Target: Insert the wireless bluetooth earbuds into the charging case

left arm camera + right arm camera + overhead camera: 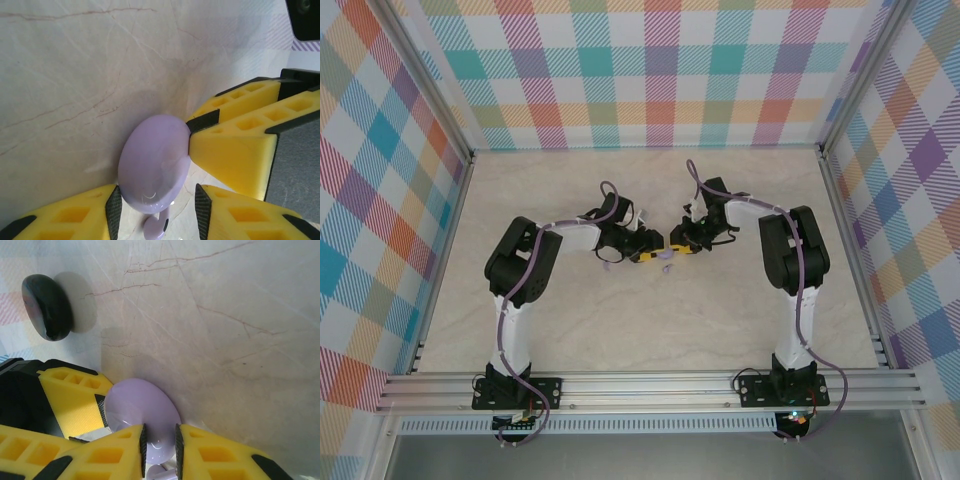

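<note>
Between my two grippers, near the middle of the table, the round, smooth, pale lilac charging case (155,165) is standing up on its edge. A tiny lilac earbud with a short stem (156,227) is lying on the pale marble-look table (75,75), just beside the bottom of the case and not inside it.

My right gripper (160,442) is pinching the rim of the case, with its two fingers almost together. My left gripper (158,202) is sitting with its fingers apart, one on each side of the case. One pad is touching it and the other is just beside it.

I am thinking the job is only starting. The case is looking shut, so it is needing to be opened before the earbud can go in.

My right wrist camera is adding a shiny black oval part of my left arm. My left wrist camera is adding the little strip of table between my pad and the lilac case.
</note>
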Controlling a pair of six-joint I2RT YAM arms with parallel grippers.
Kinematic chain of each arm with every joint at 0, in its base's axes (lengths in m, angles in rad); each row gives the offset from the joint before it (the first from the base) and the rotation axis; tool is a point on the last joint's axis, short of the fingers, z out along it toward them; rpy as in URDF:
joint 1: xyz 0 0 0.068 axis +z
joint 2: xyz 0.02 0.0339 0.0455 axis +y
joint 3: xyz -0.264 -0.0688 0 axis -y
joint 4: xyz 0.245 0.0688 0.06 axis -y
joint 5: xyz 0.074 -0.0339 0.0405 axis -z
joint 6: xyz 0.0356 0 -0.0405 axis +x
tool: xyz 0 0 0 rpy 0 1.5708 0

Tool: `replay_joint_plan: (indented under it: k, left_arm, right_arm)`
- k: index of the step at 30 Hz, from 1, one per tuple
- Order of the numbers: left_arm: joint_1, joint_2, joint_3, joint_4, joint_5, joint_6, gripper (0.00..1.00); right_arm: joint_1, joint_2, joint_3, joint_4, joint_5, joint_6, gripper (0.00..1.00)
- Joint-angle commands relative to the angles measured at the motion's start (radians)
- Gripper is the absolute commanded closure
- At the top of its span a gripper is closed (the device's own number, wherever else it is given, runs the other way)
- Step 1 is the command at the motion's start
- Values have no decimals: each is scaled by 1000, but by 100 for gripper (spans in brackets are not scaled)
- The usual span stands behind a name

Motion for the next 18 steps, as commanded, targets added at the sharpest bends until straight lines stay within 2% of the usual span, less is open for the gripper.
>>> replay_joint_plan:
  k: [1, 7, 18]
  left_arm:
    - [-17, 30, 2, 65, 13, -34, 57]
    - [-21, 36, -1, 119, 24, -71, 59]
    - [-21, 49, 13, 88, -4, -55, 66]
  right_arm:
    - [8, 9, -20, 4, -8, 5, 76]
    - [8, 7, -33, 12, -10, 9, 77]
    - [8, -9, -32, 8, -8, 3, 76]
